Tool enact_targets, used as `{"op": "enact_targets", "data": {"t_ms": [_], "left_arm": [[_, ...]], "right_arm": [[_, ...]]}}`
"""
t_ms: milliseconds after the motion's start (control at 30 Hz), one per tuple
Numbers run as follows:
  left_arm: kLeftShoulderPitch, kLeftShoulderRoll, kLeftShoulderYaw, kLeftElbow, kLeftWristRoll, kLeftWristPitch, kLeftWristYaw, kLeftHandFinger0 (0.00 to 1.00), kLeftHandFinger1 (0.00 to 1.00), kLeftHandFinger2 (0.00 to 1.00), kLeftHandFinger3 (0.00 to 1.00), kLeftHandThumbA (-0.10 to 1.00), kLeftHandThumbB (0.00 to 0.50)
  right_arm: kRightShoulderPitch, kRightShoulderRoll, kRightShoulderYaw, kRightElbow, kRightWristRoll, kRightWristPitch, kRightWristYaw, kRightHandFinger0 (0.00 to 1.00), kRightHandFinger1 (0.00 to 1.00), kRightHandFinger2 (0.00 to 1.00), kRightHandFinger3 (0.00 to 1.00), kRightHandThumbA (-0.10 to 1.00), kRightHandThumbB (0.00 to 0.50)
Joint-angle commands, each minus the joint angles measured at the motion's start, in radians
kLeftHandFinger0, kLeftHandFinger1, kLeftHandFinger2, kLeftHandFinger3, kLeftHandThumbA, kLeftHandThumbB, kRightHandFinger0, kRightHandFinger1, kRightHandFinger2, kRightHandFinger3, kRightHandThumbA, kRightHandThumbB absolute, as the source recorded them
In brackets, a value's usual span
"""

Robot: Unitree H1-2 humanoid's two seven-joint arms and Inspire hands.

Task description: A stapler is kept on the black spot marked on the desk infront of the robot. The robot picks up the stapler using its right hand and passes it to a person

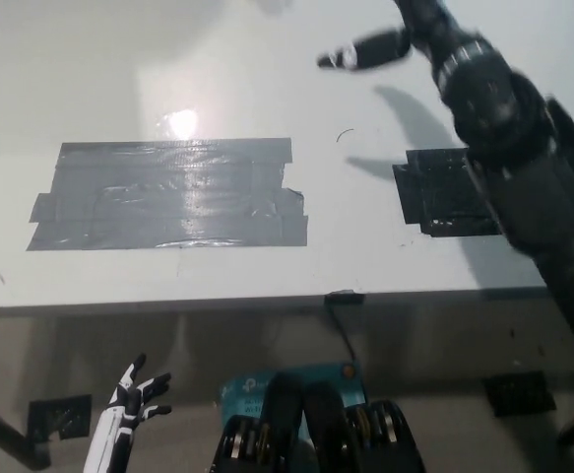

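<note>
Reaching over desk [267,79], right robot hand [385,39] empty, stapler unseen.

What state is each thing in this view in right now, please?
Right hand: raised over the desk's far side; blurred, so its grip cannot be told.
Left hand: resting low below the desk edge, fingers spread, holding nothing.
Black spot: bare, no stapler on it, partly behind the right arm.
Grey tape patch: flat on the desk, nothing on it.
Desk: white, glare near the patch.
</note>
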Motion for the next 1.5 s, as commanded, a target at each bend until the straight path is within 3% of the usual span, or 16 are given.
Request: {"op": "enact_targets", "data": {"t_ms": [0, 100, 267, 367, 500, 700, 867, 967, 1000, 1033, 1100, 1167, 1200, 1233, 1333, 1467], "left_arm": [[-0.056, 0.017, 0.001, 0.005, 0.007, -0.013, 0.006, 0.73, 0.83, 0.83, 1.0, 1.0, 0.469], [-0.081, 0.01, 0.0, 0.028, -0.001, -0.014, 0.005, 0.73, 0.83, 0.83, 0.99, 1.0, 0.466], [-0.117, 0.0, 0.002, 0.041, -0.004, 0.0, 0.011, 0.72, 0.81, 0.81, 0.98, 1.0, 0.443], [-0.131, 0.006, -0.001, 0.047, 0.006, -0.001, 0.012, 0.72, 0.82, 0.81, 0.99, 1.0, 0.438], [-0.155, 0.012, -0.003, 0.057, 0.018, 0.007, 0.014, 0.72, 0.84, 0.81, 1.0, 1.0, 0.468], [-0.172, 0.016, -0.003, 0.067, 0.005, -0.001, 0.004, 0.71, 0.82, 0.8, 0.99, 1.0, 0.435], [-0.166, 0.013, -0.004, 0.064, 0.009, -0.001, 0.006, 0.7, 0.81, 0.79, 0.98, 1.0, 0.43], [-0.152, 0.013, -0.007, 0.06, 0.008, -0.005, 0.002, 0.7, 0.81, 0.79, 0.97, 1.0, 0.427], [-0.15, 0.012, -0.007, 0.06, 0.009, -0.006, 0.003, 0.7, 0.81, 0.79, 0.97, 1.0, 0.43], [-0.146, 0.011, -0.007, 0.056, 0.008, -0.002, 0.004, 0.7, 0.81, 0.8, 0.97, 1.0, 0.441], [-0.143, 0.01, -0.007, 0.055, 0.012, -0.002, 0.007, 0.71, 0.81, 0.8, 0.97, 1.0, 0.452], [-0.133, 0.004, -0.008, 0.043, 0.041, -0.001, 0.029, 0.89, 0.95, 0.93, 1.0, 1.0, 0.456], [-0.131, 0.003, -0.009, 0.042, 0.045, -0.003, 0.032, 0.89, 0.95, 0.93, 1.0, 1.0, 0.456], [-0.127, 0.002, -0.008, 0.038, 0.049, -0.008, 0.036, 1.0, 1.0, 1.0, 1.0, 1.0, 0.472], [-0.103, 0.002, -0.007, 0.023, 0.047, -0.035, 0.035, 1.0, 1.0, 1.0, 1.0, 1.0, 0.476], [-0.061, 0.009, -0.021, 0.008, 0.015, -0.049, -0.002, 1.0, 1.0, 1.0, 1.0, 1.0, 0.5]], "right_arm": [[0.314, -0.324, -0.325, -1.208, 0.305, 0.246, 0.136, 1.0, 1.0, 1.0, 1.0, 1.0, 0.473], [0.455, -0.382, -0.395, -1.355, 0.378, 0.237, 0.111, 1.0, 1.0, 1.0, 1.0, 1.0, 0.467], [0.56, -0.423, -0.429, -1.426, 0.473, 0.204, 0.064, 1.0, 1.0, 1.0, 1.0, 1.0, 0.5], [0.64, -0.443, -0.43, -1.427, 0.504, 0.118, 0.039, 1.0, 1.0, 1.0, 1.0, 1.0, 0.457], [0.742, -0.429, -0.415, -1.427, 0.519, 0.026, 0.004, 1.0, 1.0, 1.0, 1.0, 1.0, 0.455], [0.86, -0.326, -0.322, -1.427, 0.454, -0.067, -0.009, 1.0, 1.0, 1.0, 1.0, 1.0, 0.485], [0.98, -0.2, -0.232, -1.424, 0.42, -0.049, -0.001, 1.0, 1.0, 1.0, 1.0, 1.0, 0.494], [1.109, -0.118, -0.185, -1.249, 0.415, -0.16, 0.022, 1.0, 1.0, 1.0, 1.0, 1.0, 0.441], [1.122, -0.109, -0.184, -1.226, 0.416, -0.172, 0.025, 1.0, 1.0, 1.0, 1.0, 1.0, 0.331], [1.149, -0.078, -0.184, -1.13, 0.403, -0.211, 0.025, 1.0, 1.0, 1.0, 1.0, 1.0, 0.391], [1.166, -0.053, -0.187, -1.039, 0.391, -0.251, 0.028, 1.0, 1.0, 1.0, 1.0, 1.0, 0.371], [1.179, -0.034, -0.194, -0.91, 0.39, -0.263, 0.05, 1.0, 1.0, 1.0, 1.0, 1.0, 0.363], [1.181, -0.032, -0.196, -0.891, 0.386, -0.262, 0.055, 1.0, 1.0, 1.0, 1.0, 1.0, 0.363], [1.183, -0.031, -0.195, -0.866, 0.384, -0.261, 0.063, 1.0, 1.0, 1.0, 1.0, 1.0, 0.378], [1.184, -0.015, -0.2, -0.773, 0.414, -0.243, 0.096, 1.0, 1.0, 1.0, 1.0, 1.0, 0.469], [1.184, 0.014, -0.208, -0.7, 0.412, -0.257, 0.107, 1.0, 1.0, 1.0, 1.0, 1.0, 0.419]]}}
